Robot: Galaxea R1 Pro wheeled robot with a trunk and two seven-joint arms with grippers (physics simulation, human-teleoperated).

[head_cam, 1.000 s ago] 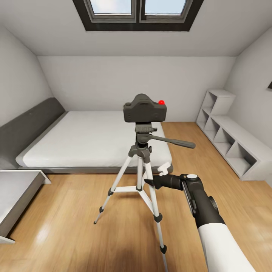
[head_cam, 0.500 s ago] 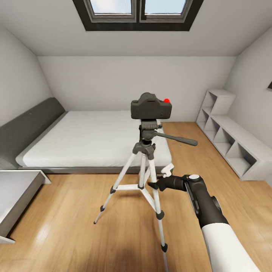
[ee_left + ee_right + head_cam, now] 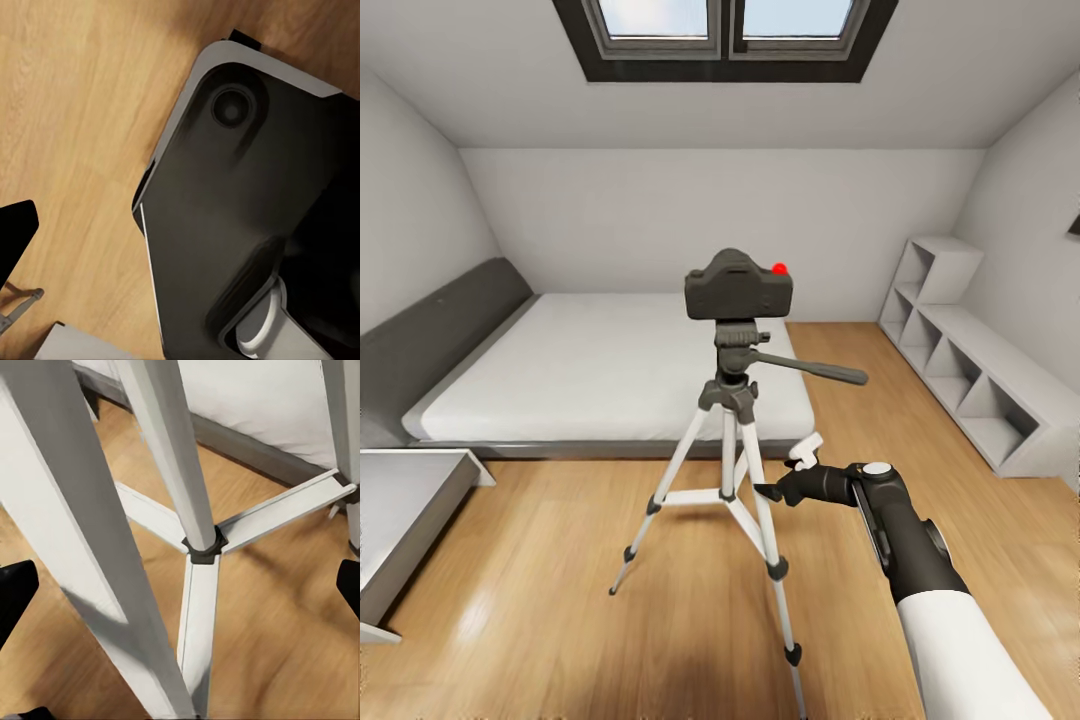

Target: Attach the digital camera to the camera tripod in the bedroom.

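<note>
Bright, even daylight fills the head view, pouring from the skylight (image 3: pixel 730 25) overhead, its panes blown out to pale white-blue. The wood floor (image 3: pixel 560 600) carries a soft glossy sheen low on the robot's left, and shadows there are faint, barely a smudge under the camera tripod (image 3: pixel 732 470). Straight lines bow slightly toward the frame edges, a wide-lens stretch. Just ahead of the right gripper (image 3: pixel 180 585), the nearest tripod leg is soft and oversized, shaded grey down one face, with a blurred shadow on the floor beyond. The left wrist view is dimmer, dark robot body (image 3: pixel 255 210) smooth and low in contrast, floor grain slightly smeared.
</note>
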